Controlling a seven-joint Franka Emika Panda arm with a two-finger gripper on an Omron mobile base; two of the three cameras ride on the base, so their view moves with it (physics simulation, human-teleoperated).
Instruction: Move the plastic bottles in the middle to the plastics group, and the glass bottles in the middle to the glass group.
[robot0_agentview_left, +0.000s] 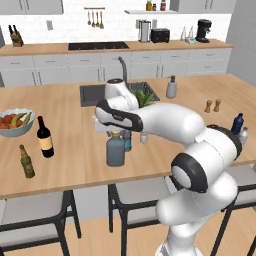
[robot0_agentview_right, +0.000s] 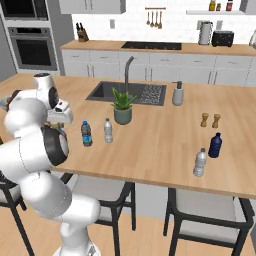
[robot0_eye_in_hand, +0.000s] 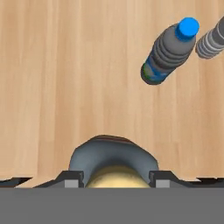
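The wooden desk (robot0_agentview_left: 65, 165) carries seven bottles in all. Largest is one dark wine bottle (robot0_agentview_left: 45, 137) with a tan label, standing at the left near one small green-brown beer bottle (robot0_agentview_left: 26, 162) and a fruit bowl (robot0_agentview_left: 15, 123). One squat grey-blue glass bottle (robot0_agentview_left: 115, 149) with a tan cork cap stands near the front edge in the middle; the hand sits directly above it, and in the hand view its cap (robot0_eye_in_hand: 114, 177) lies between the two fingers (robot0_eye_in_hand: 114, 180), which flank the neck closely, though I cannot tell whether they press it. Just behind stand two slim water bottles: one blue-labelled (robot0_agentview_right: 86, 133), one pale (robot0_agentview_right: 108, 130), side by side. At the far right stand one dark-blue bottle (robot0_agentview_right: 215, 145) and one silvery-clear bottle (robot0_agentview_right: 200, 162), close together, with two shakers (robot0_agentview_right: 210, 120) behind them.
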